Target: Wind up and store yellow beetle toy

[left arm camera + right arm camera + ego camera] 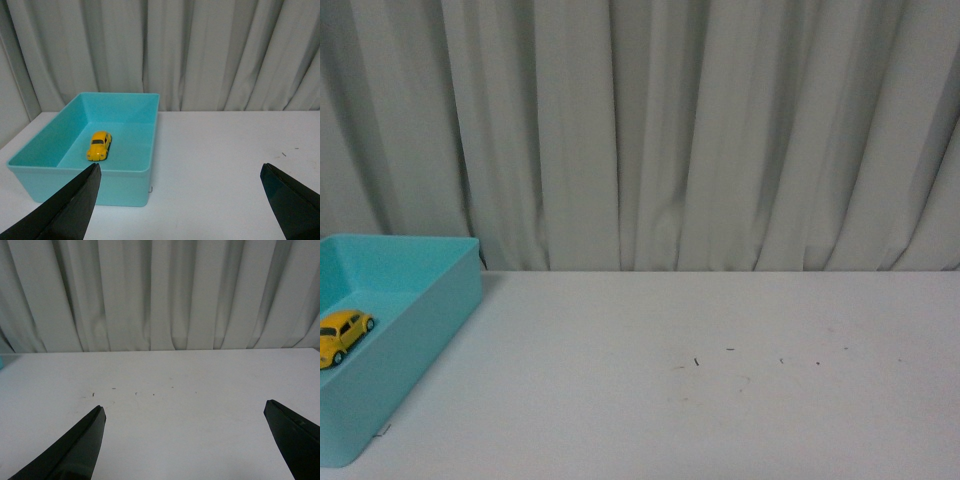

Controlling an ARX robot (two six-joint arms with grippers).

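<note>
While neither arm shows in the front view, the yellow beetle toy point(342, 335) sits on its wheels inside the blue bin point(440, 300) at the table's left. In the left wrist view, the left gripper point(180, 200) is spread wide, holding nothing, short of the bin. The right gripper point(185, 440) is wide too, over bare table point(160, 375); the car looks small, hard and slippery, so pinching its two sides seems best.

The yellow beetle toy point(99, 145) looks glossy. The turquoise bin point(131, 182) is smooth, matt plastic. The table point(720, 400) is matt white with faint dark specks. The curtain point(700, 130) is pleated pale cloth.
</note>
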